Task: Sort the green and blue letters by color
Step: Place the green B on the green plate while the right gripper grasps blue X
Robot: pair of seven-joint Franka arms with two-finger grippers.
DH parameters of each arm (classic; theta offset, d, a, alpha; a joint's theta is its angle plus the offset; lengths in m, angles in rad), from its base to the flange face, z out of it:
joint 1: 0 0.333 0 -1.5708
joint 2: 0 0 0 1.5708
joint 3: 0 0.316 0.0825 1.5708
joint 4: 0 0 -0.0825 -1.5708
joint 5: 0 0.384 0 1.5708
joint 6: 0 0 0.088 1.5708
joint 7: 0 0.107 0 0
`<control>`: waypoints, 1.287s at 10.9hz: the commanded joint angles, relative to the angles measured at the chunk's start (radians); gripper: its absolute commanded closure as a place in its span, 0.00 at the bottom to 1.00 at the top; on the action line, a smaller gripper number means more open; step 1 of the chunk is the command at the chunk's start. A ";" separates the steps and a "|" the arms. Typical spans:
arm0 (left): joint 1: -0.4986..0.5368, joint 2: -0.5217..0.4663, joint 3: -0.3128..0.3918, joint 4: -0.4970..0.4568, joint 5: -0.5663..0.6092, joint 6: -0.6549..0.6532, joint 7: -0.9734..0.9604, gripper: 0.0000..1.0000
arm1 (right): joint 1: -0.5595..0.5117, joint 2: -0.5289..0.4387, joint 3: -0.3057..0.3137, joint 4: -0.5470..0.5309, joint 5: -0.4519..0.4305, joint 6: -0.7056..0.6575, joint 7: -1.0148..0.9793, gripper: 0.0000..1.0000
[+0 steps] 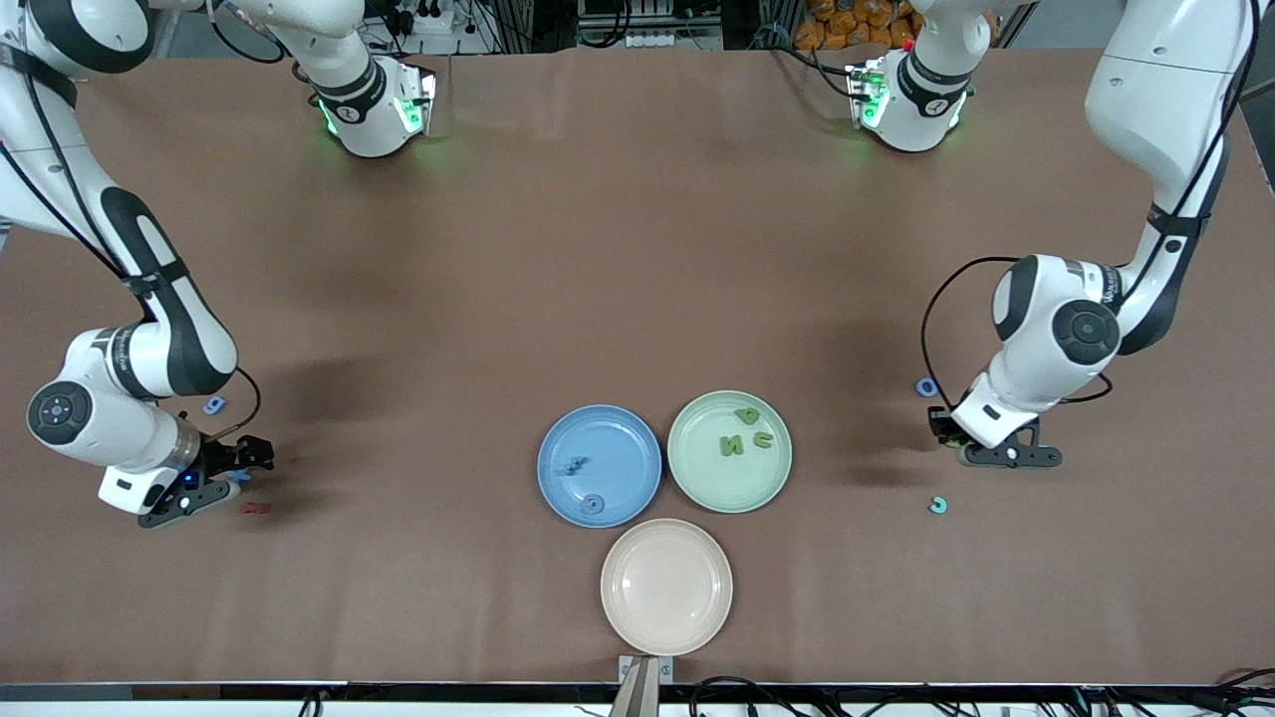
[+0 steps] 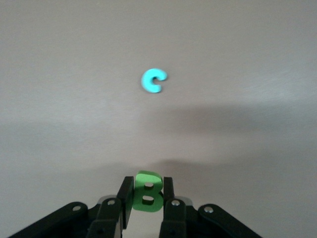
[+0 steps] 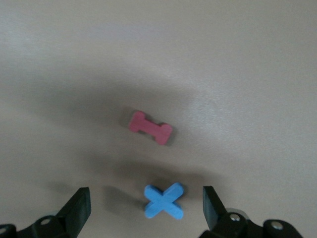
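The left claw pinches a green B low over the counter, at three o'clock from the green plate, presumably its destination. The right claw is spread around a blue X, ready to close.

A green B is gripped betw. black fingers. A teal C, blue X & dark red I are seen on brown table. Plates: blue, pale green, cream.
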 commanded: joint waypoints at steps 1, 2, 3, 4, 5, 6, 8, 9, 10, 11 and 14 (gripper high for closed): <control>-0.116 -0.012 0.006 0.054 -0.072 -0.054 -0.165 0.88 | -0.020 0.047 0.017 0.061 -0.015 0.000 -0.028 0.00; -0.168 -0.009 0.008 0.073 -0.094 -0.057 -0.237 0.88 | -0.024 0.061 0.017 0.076 -0.014 0.000 -0.035 0.00; -0.215 0.002 0.011 0.097 -0.102 -0.068 -0.316 0.88 | -0.024 0.064 0.017 0.079 -0.012 0.000 -0.035 0.00; -0.260 0.016 0.011 0.139 -0.102 -0.105 -0.390 0.88 | -0.024 0.062 0.017 0.079 -0.011 0.000 -0.035 0.00; -0.306 0.032 0.011 0.186 -0.103 -0.151 -0.453 0.88 | -0.024 0.062 0.017 0.079 -0.009 0.000 -0.034 0.00; -0.353 0.049 0.015 0.224 -0.125 -0.177 -0.505 0.88 | -0.024 0.062 0.017 0.078 -0.009 -0.006 -0.034 0.00; -0.429 0.103 0.027 0.284 -0.171 -0.180 -0.581 0.88 | -0.033 0.061 0.017 0.067 -0.007 -0.009 -0.034 0.00; -0.453 0.137 0.027 0.318 -0.174 -0.180 -0.626 0.88 | -0.041 0.059 0.018 0.056 -0.006 -0.014 -0.034 0.00; -0.475 0.169 0.027 0.356 -0.174 -0.180 -0.659 0.87 | -0.041 0.053 0.020 0.047 -0.006 -0.017 -0.032 0.00; -0.490 0.190 0.027 0.380 -0.174 -0.180 -0.679 0.87 | -0.043 0.050 0.022 0.046 -0.006 -0.026 -0.032 0.00; -0.492 0.200 0.031 0.397 -0.163 -0.180 -0.676 0.00 | -0.043 0.045 0.022 0.038 -0.006 -0.032 -0.029 0.00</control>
